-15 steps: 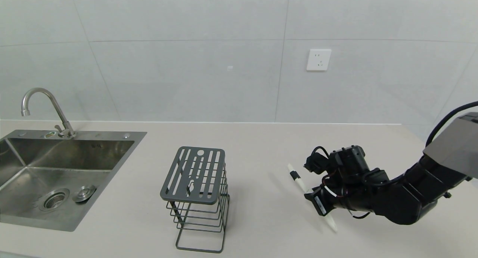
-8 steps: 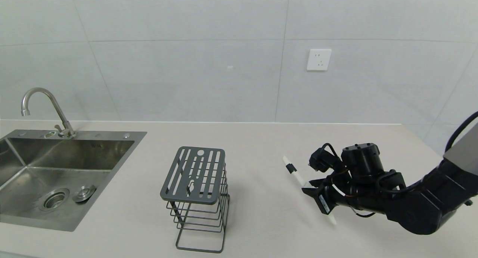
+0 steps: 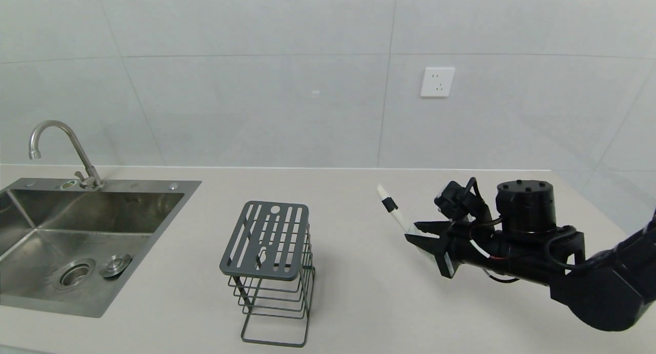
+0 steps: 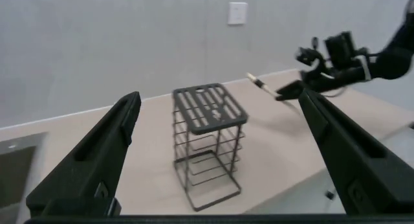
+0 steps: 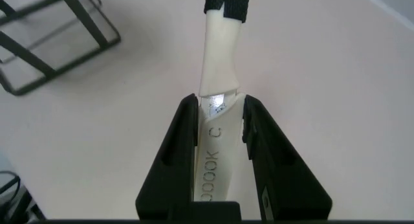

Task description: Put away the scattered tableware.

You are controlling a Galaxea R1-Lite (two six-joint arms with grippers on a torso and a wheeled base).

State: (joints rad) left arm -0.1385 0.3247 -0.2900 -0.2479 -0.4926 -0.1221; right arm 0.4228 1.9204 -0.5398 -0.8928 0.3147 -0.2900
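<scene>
Left gripper (image 4: 218, 101): jaws spread wide, holding nothing. The rack (image 4: 208, 143) stands out ahead of them, well apart.

Sink (image 3: 97, 241) is far off to the left of everything, with the tap (image 3: 61, 149) behind it. No tableware is visible in it (just the drain and plug).

The rack (image 3: 267, 272) is a dark wire frame with a slotted top, upright on the counter (image 3: 359, 303). Its slots look empty from here. It sits well apart from the right jaws, off toward the robot's left.

Utensil (image 3: 392, 208) is white with a black band near its far end (probably a knife, can't be sure). It is clamped in the right gripper (image 3: 417, 233) and sticks out ahead of the jaws, angled up. It seems to be off the counter. In the right wrist view the gripper (image 5: 220, 104) has its jaws clenched on the flat white part, and the utensil (image 5: 218, 62) runs straight out beyond the fingertips, with a corner of the rack (image 5: 58, 46) off to one side.

Progress, as I judge it: the pick-up is done and the stowing is not. What's left is to carry the utensil across to the rack, line it up over a slot and drop it in. I see no other loose tableware.

Writing: there is raised lettering on the utensil between the right jaws, not copied here. There is a small mark by the tap, too small to read. The wall socket (image 3: 437, 82) shows no text.
</scene>
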